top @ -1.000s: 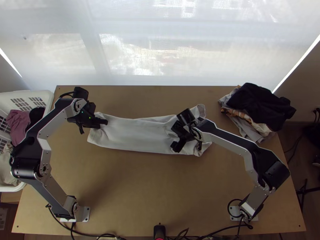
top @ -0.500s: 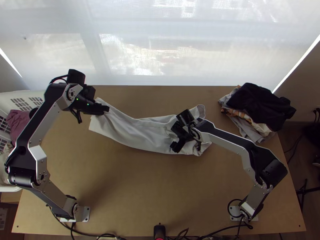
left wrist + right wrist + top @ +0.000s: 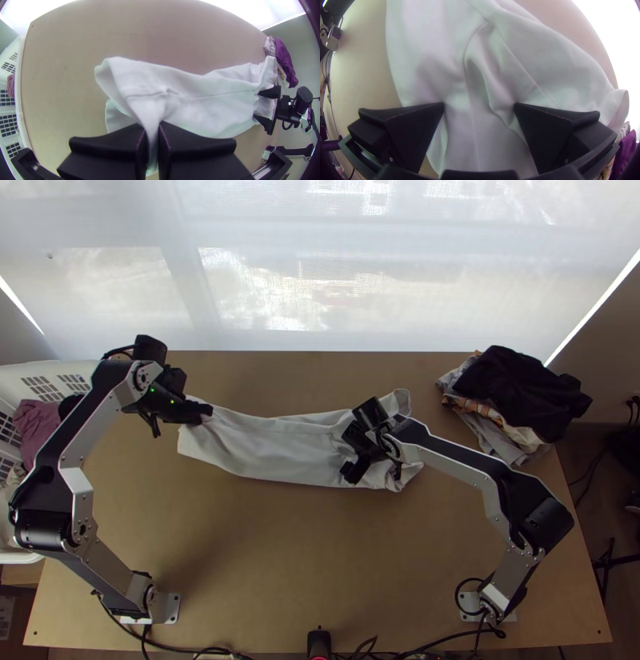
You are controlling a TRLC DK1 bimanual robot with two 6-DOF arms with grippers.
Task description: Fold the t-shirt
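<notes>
The white t-shirt lies as a long folded strip across the table, its left end lifted a little and pinched. There my left gripper holds it; in the left wrist view, the left gripper is shut on a gathered fold of the shirt. At the strip's right end, my right gripper rests over the fabric. The right wrist view has the right gripper open, fingers apart, with wrinkled shirt cloth running between and beneath them.
A pile of dark and light clothes sits at the table's back right corner. A white laundry basket with clothes stands off the left edge. Bare tabletop lies in front of the shirt.
The left gripper lifted the shirt's left end and carried it toward the back, then came partway down and forward again. The right gripper has stayed almost still.
</notes>
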